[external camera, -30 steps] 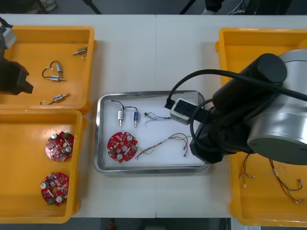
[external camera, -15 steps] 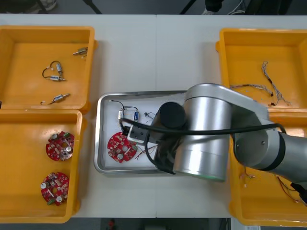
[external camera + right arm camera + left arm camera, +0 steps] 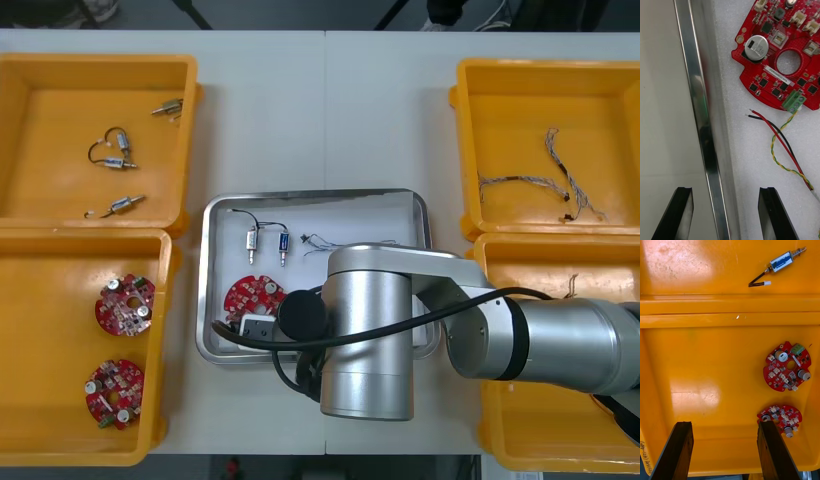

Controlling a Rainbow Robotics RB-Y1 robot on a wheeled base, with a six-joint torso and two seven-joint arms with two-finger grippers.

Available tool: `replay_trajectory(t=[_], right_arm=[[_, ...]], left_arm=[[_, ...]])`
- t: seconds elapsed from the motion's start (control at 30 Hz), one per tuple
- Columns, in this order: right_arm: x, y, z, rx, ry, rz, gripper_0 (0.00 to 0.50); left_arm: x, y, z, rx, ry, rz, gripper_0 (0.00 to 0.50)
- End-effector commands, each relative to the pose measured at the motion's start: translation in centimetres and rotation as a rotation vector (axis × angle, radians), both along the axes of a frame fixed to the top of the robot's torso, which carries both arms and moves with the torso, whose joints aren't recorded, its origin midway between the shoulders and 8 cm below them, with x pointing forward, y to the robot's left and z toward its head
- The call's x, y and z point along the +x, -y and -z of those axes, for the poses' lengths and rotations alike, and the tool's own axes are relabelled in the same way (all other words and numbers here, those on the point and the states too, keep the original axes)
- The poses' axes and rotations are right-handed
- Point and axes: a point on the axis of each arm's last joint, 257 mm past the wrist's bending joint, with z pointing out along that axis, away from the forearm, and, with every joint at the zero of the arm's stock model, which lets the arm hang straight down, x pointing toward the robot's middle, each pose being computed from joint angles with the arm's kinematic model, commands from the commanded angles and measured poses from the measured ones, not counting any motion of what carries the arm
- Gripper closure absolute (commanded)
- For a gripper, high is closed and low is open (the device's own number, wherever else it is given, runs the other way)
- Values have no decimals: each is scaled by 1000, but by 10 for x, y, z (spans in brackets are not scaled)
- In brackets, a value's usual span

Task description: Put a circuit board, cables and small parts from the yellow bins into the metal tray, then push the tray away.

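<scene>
One risk outweighs the rest: the right gripper (image 3: 725,195), fingers spread and holding nothing, straddles the near rim of the metal tray (image 3: 703,112), one finger over the table (image 3: 666,93), the other over the white lining. A push from that stance could, I judge, wedge the rim between the fingers. It could also drag the inner finger into the red and black cable (image 3: 786,146), whose bare ends lie just ahead, and then into the circuit board (image 3: 767,45) beyond. A lesser worry: the right arm (image 3: 370,340) hangs over the tray's near edge toward its left corner, so an off-centre shove may swing the tray rather than send it straight. The left gripper (image 3: 723,425) hovers spread and empty above the left near bin (image 3: 50,300)

Counted by size:
- four yellow bins (image 3: 60,100), two per side
- one tray
- three circuit boards, one in the tray and two in the left near bin
- at least two cables in the tray, with more in the right far bin (image 3: 520,100), too tangled to count
- six small metal parts (image 3: 251,241), two in the tray and four in the left far bin
</scene>
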Motion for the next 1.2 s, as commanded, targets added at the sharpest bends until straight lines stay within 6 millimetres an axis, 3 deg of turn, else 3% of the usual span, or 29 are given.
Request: replay_trajectory(t=[0.03,0.33,0.57,0.63,0.67,0.77,1.03,1.2], right_arm=[[-1,-19,0,-19,41,-99,0],[2,-24,17,-44,50,-110,0],[7,-22,17,-57,62,-109,0],[6,-22,17,-59,60,-109,143],[7,-21,17,-61,61,-108,278],[8,-21,16,-63,65,-106,487],[16,-19,10,-66,95,-106,500],[33,-18,-3,-74,155,-109,500]], left_arm=[[-5,-14,-16,83,15,72,0],[-6,-12,-15,79,12,84,0],[-6,-12,-14,84,11,84,0],[-6,-12,-13,84,8,87,0],[-6,-12,-13,86,7,87,0],[-6,-13,-13,88,6,87,0],[-6,-13,-13,88,6,87,0],[-6,-13,-13,88,6,87,0]])
